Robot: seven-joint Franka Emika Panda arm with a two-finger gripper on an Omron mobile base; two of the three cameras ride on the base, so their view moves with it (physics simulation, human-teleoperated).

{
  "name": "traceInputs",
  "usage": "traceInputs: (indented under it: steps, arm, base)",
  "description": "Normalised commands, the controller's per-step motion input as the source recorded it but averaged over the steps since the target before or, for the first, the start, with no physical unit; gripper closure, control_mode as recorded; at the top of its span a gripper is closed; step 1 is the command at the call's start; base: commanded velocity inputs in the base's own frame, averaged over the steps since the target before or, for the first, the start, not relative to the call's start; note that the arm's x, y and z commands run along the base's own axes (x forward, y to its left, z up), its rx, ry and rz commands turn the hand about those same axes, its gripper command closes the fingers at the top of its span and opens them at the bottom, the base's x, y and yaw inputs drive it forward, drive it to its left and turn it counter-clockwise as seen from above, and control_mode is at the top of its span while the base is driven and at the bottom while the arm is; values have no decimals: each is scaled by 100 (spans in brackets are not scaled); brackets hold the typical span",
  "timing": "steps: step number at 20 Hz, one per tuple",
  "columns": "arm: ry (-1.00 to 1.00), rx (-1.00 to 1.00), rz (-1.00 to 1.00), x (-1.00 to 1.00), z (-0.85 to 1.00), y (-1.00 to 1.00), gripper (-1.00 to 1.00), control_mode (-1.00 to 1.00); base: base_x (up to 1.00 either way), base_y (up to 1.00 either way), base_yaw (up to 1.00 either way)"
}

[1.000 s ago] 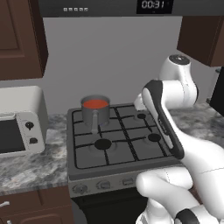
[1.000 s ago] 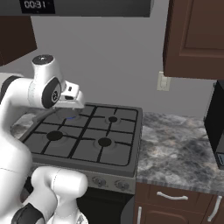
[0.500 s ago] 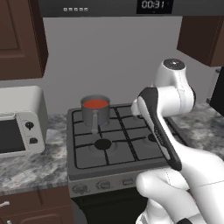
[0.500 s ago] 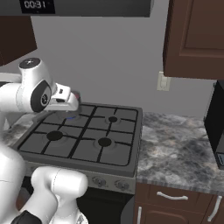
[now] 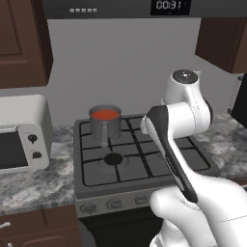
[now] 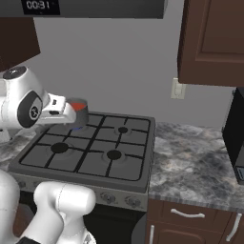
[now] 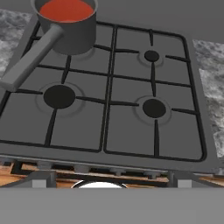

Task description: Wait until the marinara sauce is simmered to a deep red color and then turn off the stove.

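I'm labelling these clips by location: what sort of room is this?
A home kitchen, rendered: a gas stove with a saucepan of marinara sauce, a toaster oven on a marble counter, and dark wood cabinets.

white digits reading "00:31" glow on a dark display (image 5: 169, 6) set in the dark panel above the stove, also legible at the top left of the right base view. no other readable text, labels or brands anywhere.
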Motion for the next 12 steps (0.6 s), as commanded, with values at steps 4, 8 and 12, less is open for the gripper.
traceInputs:
  steps: [4,8,12]
  arm:
    - [-2,-6,0,-23,0,18,-100,-100]
    - [-1,-5,1,-23,0,19,-100,-100]
    - [-1,-5,1,-21,0,19,-100,-100]
  base:
    - [0,0,0]
    - [0,0,0]
    - [0,0,0]
